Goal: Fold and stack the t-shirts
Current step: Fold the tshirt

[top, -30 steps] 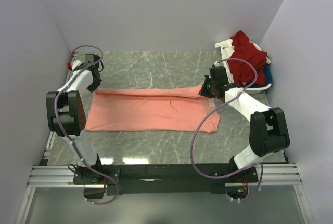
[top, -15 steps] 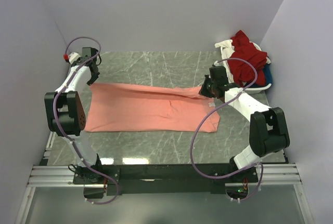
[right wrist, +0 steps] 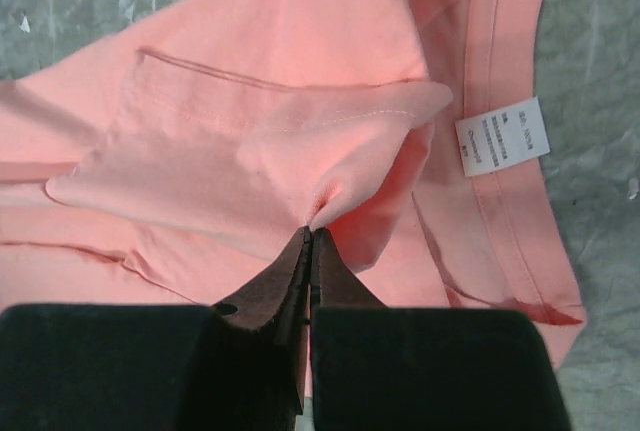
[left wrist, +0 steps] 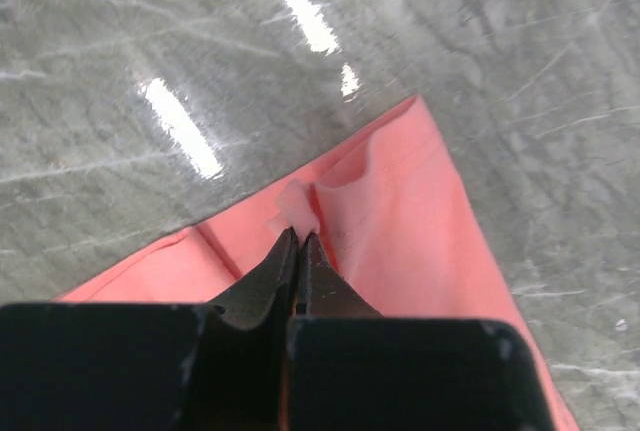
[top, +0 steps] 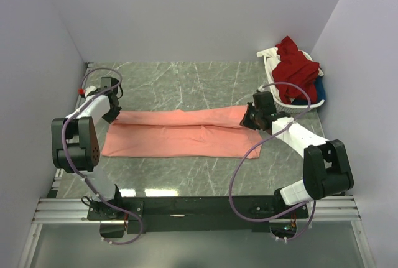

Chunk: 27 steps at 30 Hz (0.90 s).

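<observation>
Now, left hand (left wrist: 298,237) and right hand (right wrist: 310,234) each pinch an edge of the salmon-pink t-shirt (top: 180,136) stretched between them, first fold seemingly half over, while the other t-shirts (top: 297,69) wait heaped beyond the right hand, unfolded.

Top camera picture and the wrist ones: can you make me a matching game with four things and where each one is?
Things:
1. salmon-pink t-shirt
2. dark red t-shirt
3. white neck label
4. left gripper

Places:
A. heaped in the white basket at the far right
B. shut on a pinch of pink cloth near a corner
C. stretched across the table between both arms
D. on the pink collar band

Pairs: 1-C, 2-A, 3-D, 4-B.
</observation>
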Tool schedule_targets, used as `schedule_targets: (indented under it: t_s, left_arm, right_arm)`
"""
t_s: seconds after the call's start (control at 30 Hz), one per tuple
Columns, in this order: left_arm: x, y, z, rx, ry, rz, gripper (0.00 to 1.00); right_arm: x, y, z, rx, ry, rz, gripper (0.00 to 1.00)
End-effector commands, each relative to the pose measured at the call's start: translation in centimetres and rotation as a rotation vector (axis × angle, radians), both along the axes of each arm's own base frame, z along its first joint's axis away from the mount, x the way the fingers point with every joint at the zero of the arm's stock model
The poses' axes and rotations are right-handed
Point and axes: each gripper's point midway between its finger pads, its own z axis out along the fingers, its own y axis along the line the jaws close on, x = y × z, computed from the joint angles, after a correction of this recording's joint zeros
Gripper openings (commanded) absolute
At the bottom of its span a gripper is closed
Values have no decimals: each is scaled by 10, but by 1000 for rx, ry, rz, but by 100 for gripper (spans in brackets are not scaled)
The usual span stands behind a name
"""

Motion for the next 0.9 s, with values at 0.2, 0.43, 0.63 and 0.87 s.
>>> schedule_targets:
  t_s: [0.2,0.43,0.63,0.87]
  left_arm:
    - [2,2,14,-16,-98,48,9]
    - [-11,-3,15,-45,-137,68,37]
    - [-10,-5,50,-49,-235,53,59]
    - [1,-44,72,-108,-310,-112,60]
  right_arm:
    - [-6,10,1,61,-26,26,0]
    - [-18,13,9,89,-43,53,27]
    - [-12,5,46,66,-129,30,43]
    - [36,10,33,7,-70,8,44]
